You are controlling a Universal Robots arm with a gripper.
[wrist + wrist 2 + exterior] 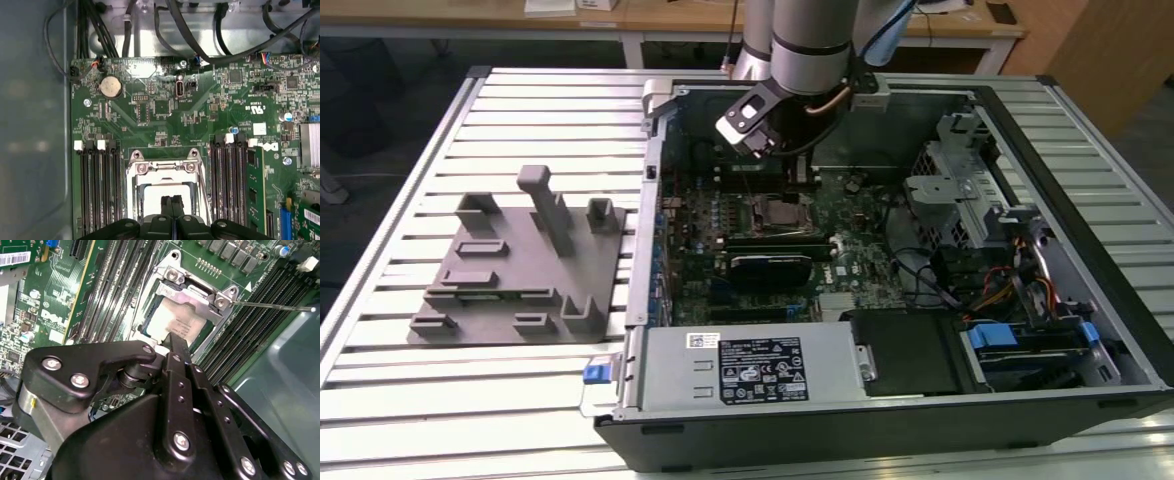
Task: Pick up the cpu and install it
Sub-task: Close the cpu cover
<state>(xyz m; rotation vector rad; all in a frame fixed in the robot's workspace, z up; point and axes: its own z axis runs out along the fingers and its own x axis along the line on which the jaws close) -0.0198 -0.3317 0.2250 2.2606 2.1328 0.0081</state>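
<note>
the arm stood near-vertical over the open case, wrist tilted; the gripper, fingers closed together and empty, pointed at the cpu just below its tips

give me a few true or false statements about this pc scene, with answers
1. The cpu lies in the socket. True.
2. The claw is wide open. False: its fingers are pressed together, with nothing between them.
3. The grey fixture sits inside the case. False: it stands on the table, outside the case, on the exterior view's left.
4. The claw is over the socket. True: in both wrist views its tip is right above the cpu.
</note>
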